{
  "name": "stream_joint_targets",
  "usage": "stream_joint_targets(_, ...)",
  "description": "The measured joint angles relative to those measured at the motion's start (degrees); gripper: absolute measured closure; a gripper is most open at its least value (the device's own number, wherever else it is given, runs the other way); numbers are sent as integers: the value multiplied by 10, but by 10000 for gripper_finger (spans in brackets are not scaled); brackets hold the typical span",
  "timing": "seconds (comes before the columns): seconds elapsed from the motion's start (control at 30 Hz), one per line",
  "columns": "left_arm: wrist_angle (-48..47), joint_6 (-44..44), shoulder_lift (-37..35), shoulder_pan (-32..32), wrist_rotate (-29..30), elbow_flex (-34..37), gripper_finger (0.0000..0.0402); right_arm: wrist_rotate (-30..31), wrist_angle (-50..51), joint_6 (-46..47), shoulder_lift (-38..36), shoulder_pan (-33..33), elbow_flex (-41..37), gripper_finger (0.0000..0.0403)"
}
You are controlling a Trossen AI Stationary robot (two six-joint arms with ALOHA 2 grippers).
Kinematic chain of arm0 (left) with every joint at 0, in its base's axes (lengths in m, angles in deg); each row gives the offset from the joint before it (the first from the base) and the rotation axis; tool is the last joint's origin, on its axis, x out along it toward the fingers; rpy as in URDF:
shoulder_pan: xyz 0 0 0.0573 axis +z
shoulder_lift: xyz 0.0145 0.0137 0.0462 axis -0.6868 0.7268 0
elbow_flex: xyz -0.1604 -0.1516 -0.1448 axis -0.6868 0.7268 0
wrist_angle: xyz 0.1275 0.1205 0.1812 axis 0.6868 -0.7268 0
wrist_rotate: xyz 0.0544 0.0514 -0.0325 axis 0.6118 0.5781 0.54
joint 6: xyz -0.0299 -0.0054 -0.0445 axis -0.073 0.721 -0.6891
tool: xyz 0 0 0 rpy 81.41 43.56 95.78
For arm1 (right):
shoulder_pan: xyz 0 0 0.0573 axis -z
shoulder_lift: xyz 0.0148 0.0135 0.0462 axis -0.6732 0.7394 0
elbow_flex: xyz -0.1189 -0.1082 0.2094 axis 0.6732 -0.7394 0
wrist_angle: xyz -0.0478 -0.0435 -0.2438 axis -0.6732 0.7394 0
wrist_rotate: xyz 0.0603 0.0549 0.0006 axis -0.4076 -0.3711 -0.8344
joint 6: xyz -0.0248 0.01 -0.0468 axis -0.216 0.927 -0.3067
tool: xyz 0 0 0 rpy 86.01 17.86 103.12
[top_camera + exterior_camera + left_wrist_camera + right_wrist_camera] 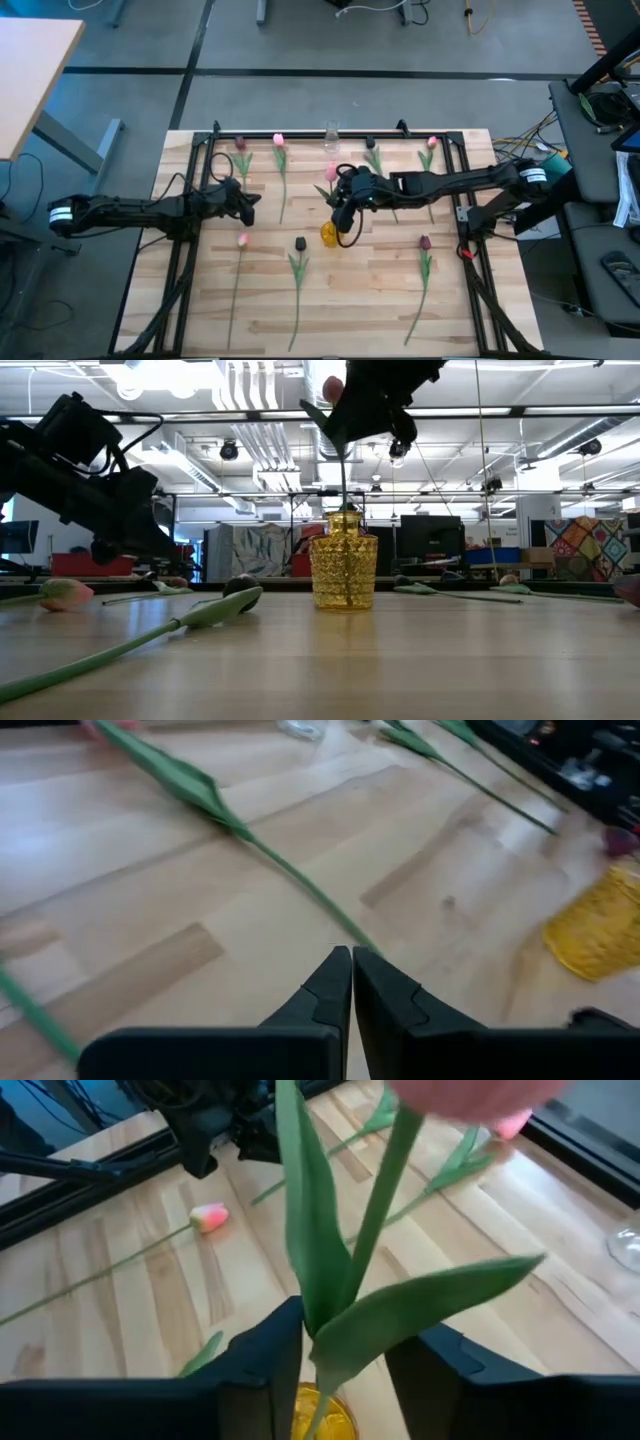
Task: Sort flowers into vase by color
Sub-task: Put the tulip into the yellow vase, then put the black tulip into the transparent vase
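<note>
The right gripper [343, 203] is positioned directly above the yellow vase [331, 233]. Its fingers [262, 1355] are opening around the stem of a pink tulip [375, 1230]. The stem passes between the fingers; the pink head sits above the gripper and the lower stem end enters the vase mouth below it. In the low view the tulip [337, 405] hangs roughly upright, stem down into the vase [343, 572].

The left gripper [243, 207] hovers over the table, well to one side of the vase. Its fingers [325, 990] are pressed together and hold nothing. A green stem [290, 875] lies on the wood just ahead of its fingertips.

Other tulips lie flat on the table [380, 290] around both grippers, apart from them.
</note>
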Motion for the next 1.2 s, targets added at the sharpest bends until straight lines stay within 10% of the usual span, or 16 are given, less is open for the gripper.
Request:
stream_joint_targets(0.6, 51, 1, -7, 0, -18, 0, 402, 0, 225, -37, -1, 3, 166, 262)
stream_joint_targets(0.8, 126, 3, -12, 1, -105, 0, 402, -5, 305, -85, -10, 13, 218, 290)
stream_joint_targets(1.2, 160, -19, -10, 10, -121, 0, 402, -115, 374, -137, -50, 203, 126, 393)
